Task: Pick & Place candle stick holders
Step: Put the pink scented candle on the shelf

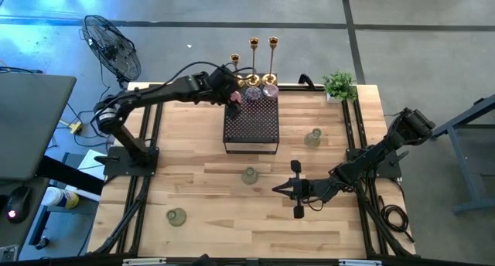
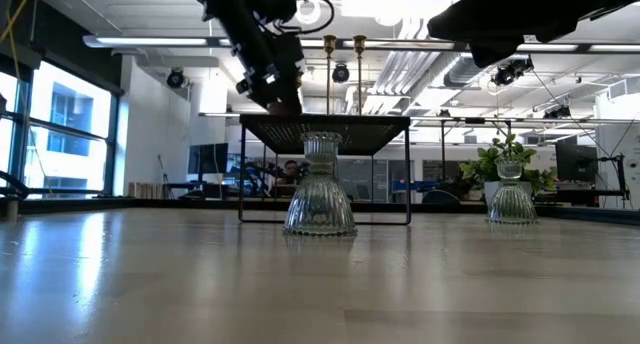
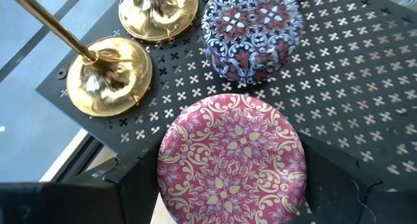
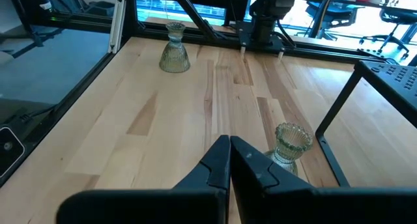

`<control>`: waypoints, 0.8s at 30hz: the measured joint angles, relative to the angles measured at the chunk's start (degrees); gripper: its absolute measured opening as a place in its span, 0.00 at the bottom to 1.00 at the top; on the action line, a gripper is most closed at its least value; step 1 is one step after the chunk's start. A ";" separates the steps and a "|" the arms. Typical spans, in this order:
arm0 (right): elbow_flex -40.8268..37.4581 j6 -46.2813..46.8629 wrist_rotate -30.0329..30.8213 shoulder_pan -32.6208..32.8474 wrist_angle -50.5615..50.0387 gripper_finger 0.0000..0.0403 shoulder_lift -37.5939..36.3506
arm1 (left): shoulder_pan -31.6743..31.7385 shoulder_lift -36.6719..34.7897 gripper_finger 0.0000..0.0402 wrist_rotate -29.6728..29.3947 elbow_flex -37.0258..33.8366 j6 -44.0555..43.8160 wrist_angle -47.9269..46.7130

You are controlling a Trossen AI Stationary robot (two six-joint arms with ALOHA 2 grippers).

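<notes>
My left gripper [image 1: 233,98] reaches over the far left corner of the black mesh stand [image 1: 251,128] and is part open around a pink-patterned cup [image 3: 231,155]. A second purple-patterned cup [image 3: 251,32] and three gold candlesticks stand on round bases [image 3: 107,74] on the mesh beside it. The candlestick stems [image 1: 263,53] rise at the stand's far edge. Three pale green glass cups [image 1: 312,137] [image 1: 248,175] [image 1: 176,216] stand on the table. My right gripper [image 1: 298,190] is shut and empty, well above the table's near right part. My left gripper has the pink cup between its two fingers [image 3: 130,185], one on each side of the cup's round wall [image 3: 171,165]. The fingers come from above, slanting down from the table's left. The cup is upright over the stand's corner; whether it rests on the mesh, I cannot tell.
A small green potted plant [image 1: 339,84] stands at the table's far right corner. A fan [image 1: 112,46] stands off the table's far left. Bare wood lies in front of the stand, between the glass cups.
</notes>
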 joint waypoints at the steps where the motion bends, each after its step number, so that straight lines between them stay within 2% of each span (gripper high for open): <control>1: -0.01 -0.01 -0.01 0.00 0.00 0.00 0.00 | 0.02 0.23 0.73 -0.02 0.00 0.09 0.21; 24: 0.02 0.01 -0.05 0.13 0.02 0.00 0.00 | 2.84 2.28 0.73 1.25 -0.21 0.26 2.24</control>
